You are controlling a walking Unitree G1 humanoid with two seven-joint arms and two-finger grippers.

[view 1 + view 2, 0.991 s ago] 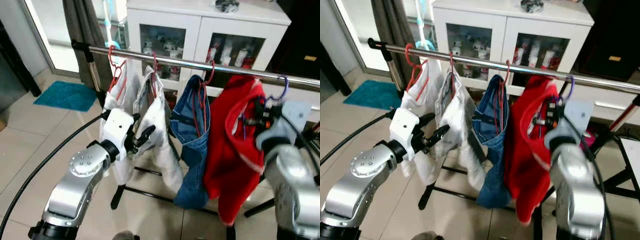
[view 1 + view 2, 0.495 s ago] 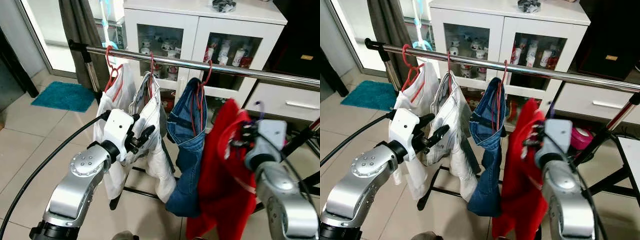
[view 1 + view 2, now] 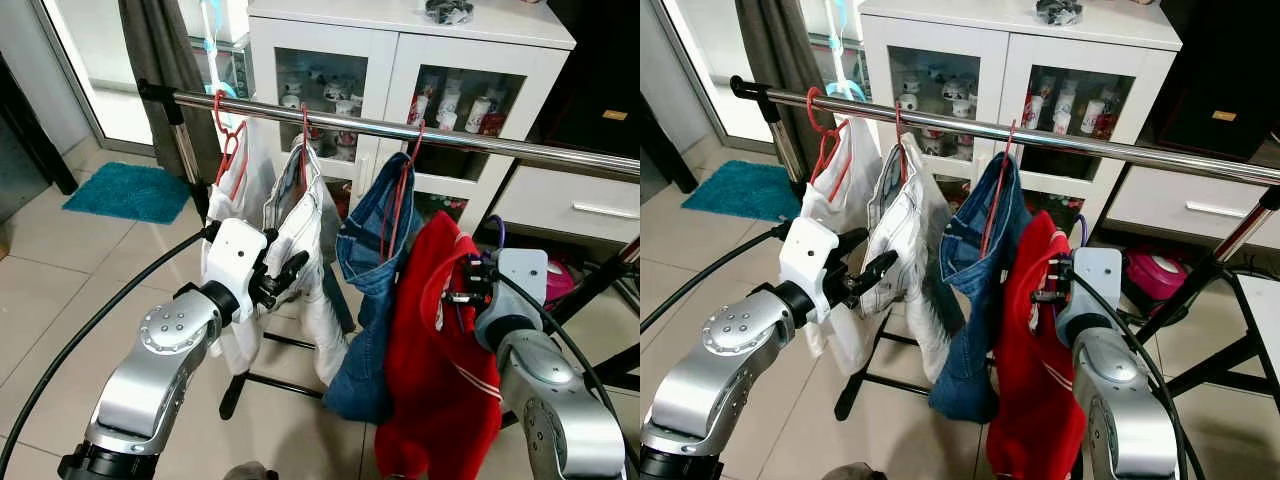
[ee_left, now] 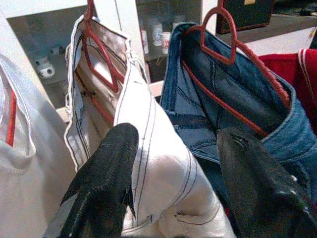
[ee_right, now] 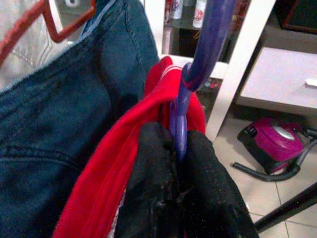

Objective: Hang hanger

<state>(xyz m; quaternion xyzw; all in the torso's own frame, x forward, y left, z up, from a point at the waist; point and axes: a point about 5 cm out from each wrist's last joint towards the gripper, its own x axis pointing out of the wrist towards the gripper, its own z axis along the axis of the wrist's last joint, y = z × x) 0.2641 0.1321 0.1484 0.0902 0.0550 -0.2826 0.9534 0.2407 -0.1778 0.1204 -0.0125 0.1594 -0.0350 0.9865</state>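
My right hand pinches the purple hanger carrying the red garment below the rail; my left hand is open.

The purple hanger (its shoulders) lies hidden inside the red garment.

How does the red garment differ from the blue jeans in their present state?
The blue jeans hang from the metal rail on a red hanger; the red garment sits on a purple hanger that the right gripper holds below the rail, not hooked on. Both are on hangers, side by side.
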